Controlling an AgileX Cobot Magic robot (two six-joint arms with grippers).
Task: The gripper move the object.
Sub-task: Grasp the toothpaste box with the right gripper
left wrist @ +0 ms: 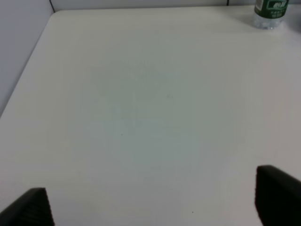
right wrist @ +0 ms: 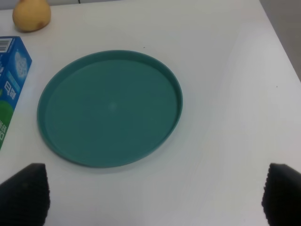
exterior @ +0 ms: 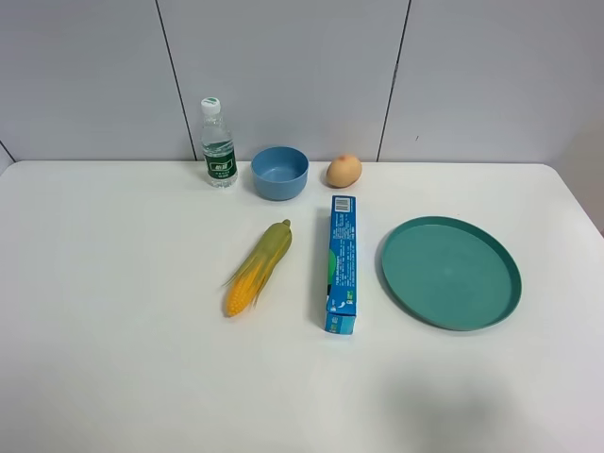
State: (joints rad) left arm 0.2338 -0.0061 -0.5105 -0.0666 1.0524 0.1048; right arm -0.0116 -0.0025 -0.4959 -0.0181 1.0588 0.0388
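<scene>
The long blue box with green and white print point(exterior: 342, 264) lies flat at the table's middle, between the corn cob and the teal plate; one end of it shows in the right wrist view point(right wrist: 10, 82). Neither arm shows in the exterior high view. My left gripper point(left wrist: 153, 200) is open, its fingertips point(left wrist: 277, 193) wide apart over bare white table, with nothing between them. My right gripper point(right wrist: 155, 193) is open, its fingertips point(right wrist: 26, 193) wide apart just short of the plate, empty and apart from the box.
A teal plate point(exterior: 450, 272) lies right of the box and also shows in the right wrist view point(right wrist: 110, 107). A corn cob point(exterior: 258, 268) lies left of it. A water bottle point(exterior: 218, 144), blue bowl point(exterior: 279, 172) and egg point(exterior: 343, 171) stand along the back wall.
</scene>
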